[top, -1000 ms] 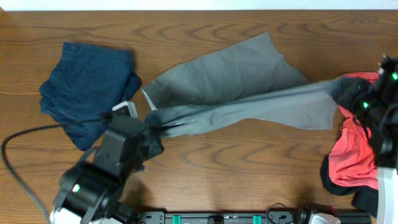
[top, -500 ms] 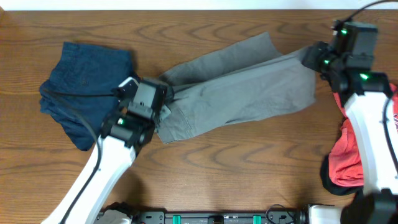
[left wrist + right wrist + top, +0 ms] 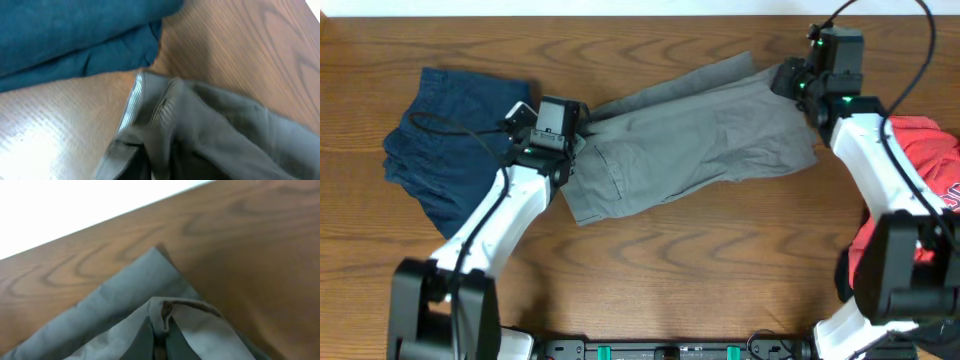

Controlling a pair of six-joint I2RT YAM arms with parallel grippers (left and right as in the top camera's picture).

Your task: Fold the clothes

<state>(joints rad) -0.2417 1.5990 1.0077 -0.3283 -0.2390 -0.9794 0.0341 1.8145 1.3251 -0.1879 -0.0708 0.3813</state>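
The grey shorts (image 3: pixel 690 145) lie stretched across the middle of the table, folded over on themselves. My left gripper (image 3: pixel 578 135) is shut on their left end by the pale waistband (image 3: pixel 129 107). My right gripper (image 3: pixel 788 80) is shut on a fold of their right end (image 3: pixel 160 312). The dark navy garment (image 3: pixel 455 140) lies bunched at the left, close beside the left gripper, and shows in the left wrist view (image 3: pixel 75 35). The red T-shirt (image 3: pixel 895 235) with white print lies crumpled at the right edge, partly under the right arm.
The wooden table (image 3: pixel 720 280) runs to a white wall at the back (image 3: pixel 75 210). A black cable loops above the right arm (image 3: pixel 900 40). A dark rail with connectors sits along the front edge (image 3: pixel 670 350).
Both grippers have carried the near edge of the shorts away from me toward the back, folding them over. The left gripper now sits beside the navy garment, the right near the far right corner.
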